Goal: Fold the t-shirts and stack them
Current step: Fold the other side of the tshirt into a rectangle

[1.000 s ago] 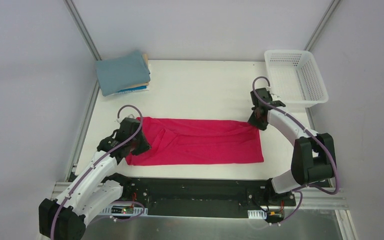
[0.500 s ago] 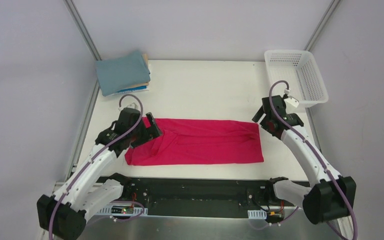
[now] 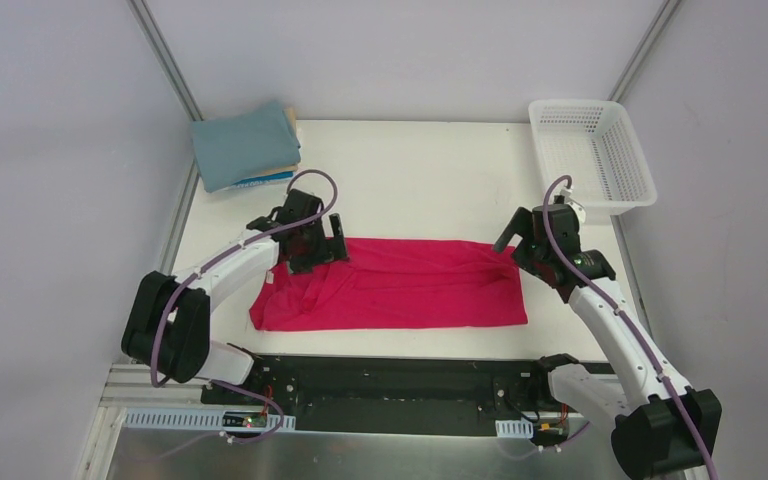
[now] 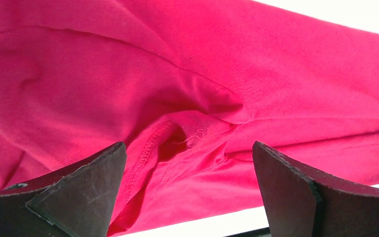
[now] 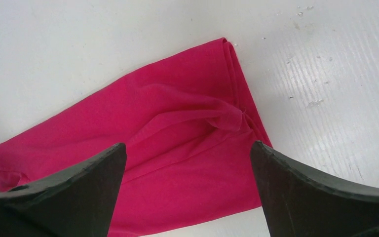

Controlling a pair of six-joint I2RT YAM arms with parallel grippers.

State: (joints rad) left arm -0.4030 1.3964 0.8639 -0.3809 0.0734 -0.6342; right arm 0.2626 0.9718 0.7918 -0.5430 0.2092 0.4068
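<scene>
1. The crimson-pink t-shirt (image 3: 400, 285) lies flat on the white table (image 3: 420, 170), folded into a long band that runs left to right across the near half.
2. My left gripper (image 3: 325, 238) sits over the band's far-left corner. Its jaws are spread wide with nothing between them. In the left wrist view a rumpled hem and seam lie directly below; I cannot tell whether the fingertips touch the cloth.
3. My right gripper (image 3: 518, 232) is at the far-right corner of the band, jaws also wide apart and holding nothing. In the right wrist view there is a small pinched wrinkle near that end of the cloth.
4. The stack of folded t-shirts (image 3: 245, 145) rests at the far-left corner, teal-grey on top, with tan and blue edges showing beneath.
5. The white mesh basket (image 3: 572, 104) stands at the far-right corner, well apart from the shirt.
</scene>
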